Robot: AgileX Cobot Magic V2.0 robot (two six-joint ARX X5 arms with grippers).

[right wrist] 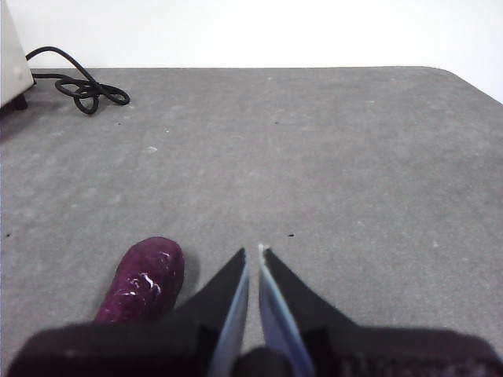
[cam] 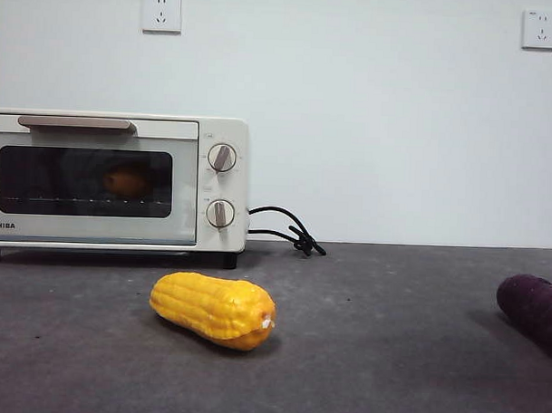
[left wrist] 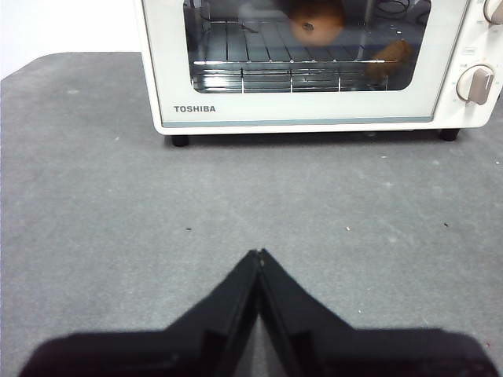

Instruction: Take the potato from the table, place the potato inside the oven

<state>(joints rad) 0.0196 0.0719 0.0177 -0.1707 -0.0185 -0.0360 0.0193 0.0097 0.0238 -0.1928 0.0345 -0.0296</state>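
Potato point(left wrist: 316, 21) sits inside the oven point(left wrist: 314, 110), on the wire rack behind the glass door. The door is closed. In the front view the potato point(cam: 127, 180) shows as a dim orange lump through the dark glass of the oven point(cam: 189, 217).

The left pincer point(left wrist: 258, 255) is pressed together and holds nothing. It hangs over the bare grey surface point(left wrist: 118, 204), in front of the oven and well apart from it. The potato is far ahead of this pincer, past the glass.

The right pincer point(right wrist: 253, 253) is almost pressed together, with only a thin slit between its tips. It holds nothing too. It hangs over the surface point(right wrist: 354, 157), and a purple sweet potato point(right wrist: 145, 279) lies just beside it. The black cord point(right wrist: 78, 86) curls near the oven's corner, far from this pincer.

In the front view a yellow corn cob point(cam: 215, 309) lies on the surface point(cam: 389, 355) in front of the oven. The sweet potato point(cam: 533, 311) lies at the right edge. The cord point(cam: 289, 230) trails out from the oven's side. Two wall sockets point(cam: 162, 12) are on the white wall behind.
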